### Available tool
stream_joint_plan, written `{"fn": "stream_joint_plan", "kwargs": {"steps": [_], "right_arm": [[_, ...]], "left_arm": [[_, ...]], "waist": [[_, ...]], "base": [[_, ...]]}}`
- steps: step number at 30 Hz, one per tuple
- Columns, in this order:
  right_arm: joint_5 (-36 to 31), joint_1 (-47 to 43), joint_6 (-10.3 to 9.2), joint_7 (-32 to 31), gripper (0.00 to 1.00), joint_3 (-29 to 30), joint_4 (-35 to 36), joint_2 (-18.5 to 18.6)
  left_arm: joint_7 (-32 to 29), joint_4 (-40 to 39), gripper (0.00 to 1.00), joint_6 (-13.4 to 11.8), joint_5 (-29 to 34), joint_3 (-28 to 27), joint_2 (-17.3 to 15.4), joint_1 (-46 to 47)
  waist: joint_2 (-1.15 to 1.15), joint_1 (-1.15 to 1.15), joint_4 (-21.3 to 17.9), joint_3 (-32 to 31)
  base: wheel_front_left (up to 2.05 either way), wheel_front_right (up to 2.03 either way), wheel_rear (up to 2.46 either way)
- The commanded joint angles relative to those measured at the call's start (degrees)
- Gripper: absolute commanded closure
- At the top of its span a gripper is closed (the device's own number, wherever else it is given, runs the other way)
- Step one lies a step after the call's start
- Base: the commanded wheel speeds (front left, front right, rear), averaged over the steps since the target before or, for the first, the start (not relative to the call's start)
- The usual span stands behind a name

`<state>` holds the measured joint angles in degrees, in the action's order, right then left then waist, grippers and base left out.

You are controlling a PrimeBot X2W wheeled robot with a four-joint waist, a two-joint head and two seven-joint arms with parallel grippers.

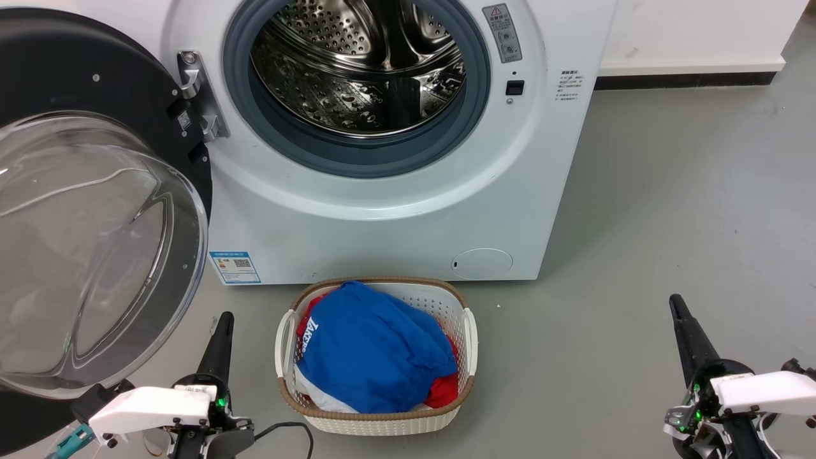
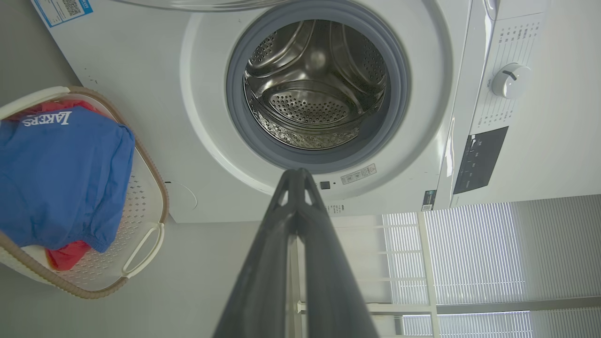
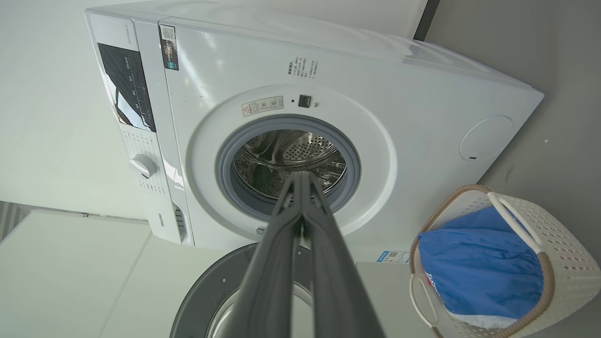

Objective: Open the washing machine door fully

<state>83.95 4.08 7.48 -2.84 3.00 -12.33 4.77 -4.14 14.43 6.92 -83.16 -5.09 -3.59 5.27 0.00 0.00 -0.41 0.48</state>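
Observation:
The washing machine door [image 1: 95, 210] stands swung wide open at the left of the head view, black-rimmed with a bulging clear glass bowl, hanging on its metal hinge [image 1: 197, 95]. Its dark rim [image 3: 211, 291] also shows low in the right wrist view. The steel drum [image 1: 357, 64] lies exposed inside its grey rubber ring. My left gripper [image 1: 224, 319] is shut and empty at the lower left, close beside the door's glass bowl. My right gripper [image 1: 676, 303] is shut and empty at the lower right, well away from the machine. In both wrist views the fingertips [image 2: 296, 173] [image 3: 300, 176] meet.
A white laundry basket [image 1: 470, 331] holding blue and red clothes [image 1: 370, 350] sits on the grey floor right in front of the machine, between my two grippers. Open floor [image 1: 669, 191] stretches to the right of the machine. A white wall runs behind.

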Motion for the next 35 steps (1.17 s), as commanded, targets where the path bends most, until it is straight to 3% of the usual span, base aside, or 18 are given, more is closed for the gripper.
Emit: {"fn": "stream_joint_plan", "kwargs": {"steps": [1,25,35], "right_arm": [[1.28,1.02,0.01,-0.23,1.00,0.17,-0.06,0.02],[10.43,2.24,0.01,-1.97,1.00,1.33,-1.70,-0.30],[10.06,2.30,0.01,-2.19,1.00,1.57,-1.70,-0.51]], "left_arm": [[-0.32,-0.35,1.00,0.32,-0.98,-0.29,-0.07,1.05],[-2.60,-0.47,1.00,0.68,-9.35,-1.66,0.84,1.21],[-2.59,-0.45,1.00,0.69,-9.26,-1.63,0.83,1.16]], "waist": [[0.00,0.00,0.02,-0.02],[0.00,0.00,0.40,-0.30],[0.00,0.00,0.41,-0.30]], "base": [[0.00,0.00,0.00],[0.00,0.00,0.00],[0.00,0.00,0.00]]}}
